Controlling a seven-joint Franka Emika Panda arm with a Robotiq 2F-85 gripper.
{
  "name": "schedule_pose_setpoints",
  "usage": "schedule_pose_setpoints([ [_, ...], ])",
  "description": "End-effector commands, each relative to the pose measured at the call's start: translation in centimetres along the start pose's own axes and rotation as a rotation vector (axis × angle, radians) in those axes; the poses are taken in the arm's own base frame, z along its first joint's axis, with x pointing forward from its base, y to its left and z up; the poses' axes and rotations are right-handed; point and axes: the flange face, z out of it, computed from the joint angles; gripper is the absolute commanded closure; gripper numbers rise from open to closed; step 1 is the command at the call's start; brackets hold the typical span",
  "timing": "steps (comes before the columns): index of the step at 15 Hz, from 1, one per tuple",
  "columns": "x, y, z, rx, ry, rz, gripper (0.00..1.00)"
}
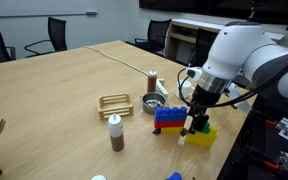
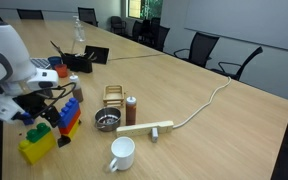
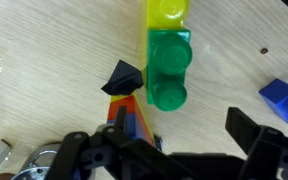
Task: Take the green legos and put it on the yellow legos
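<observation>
The green legos [image 3: 169,60] sits on top of the yellow legos [image 3: 168,12], covering one end of it. Both also show in an exterior view: the green legos [image 2: 34,133] sits on the yellow legos [image 2: 40,150] near the table's edge. My gripper [image 3: 184,130] hovers just above them, open, with nothing between its fingers [image 3: 246,125]. It also shows in both exterior views, gripper [image 1: 197,122] and gripper [image 2: 41,122], standing over the yellow legos [image 1: 204,137].
A blue-and-red brick stack [image 1: 169,118] stands right beside the yellow block. A small black object [image 3: 122,77] and a blue piece [image 3: 281,100] lie close by. Further in are a metal bowl [image 2: 106,121], wooden rack [image 2: 114,95], brown bottle [image 2: 131,110], power strip [image 2: 149,128] and white mug [image 2: 122,153].
</observation>
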Motion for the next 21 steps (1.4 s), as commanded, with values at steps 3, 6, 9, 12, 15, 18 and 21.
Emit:
schedule_pose_setpoints([
  [3, 0.0, 0.0, 0.0, 0.001, -0.002, 0.000, 0.00],
  [6, 0.0, 0.0, -0.5, -0.002, 0.012, 0.017, 0.00],
  [9, -0.1, 0.1, -1.9, -0.015, 0.041, 0.048, 0.00],
  [12, -0.1, 0.0, -3.6, -0.024, 0.072, 0.083, 0.00],
  [15, -0.6, -0.1, -5.6, -0.040, 0.114, 0.105, 0.00],
  [18, -1.2, -0.5, -7.4, -0.065, 0.161, 0.110, 0.00],
  [21, -2.0, -1.3, -8.7, -0.076, 0.196, 0.095, 0.00],
])
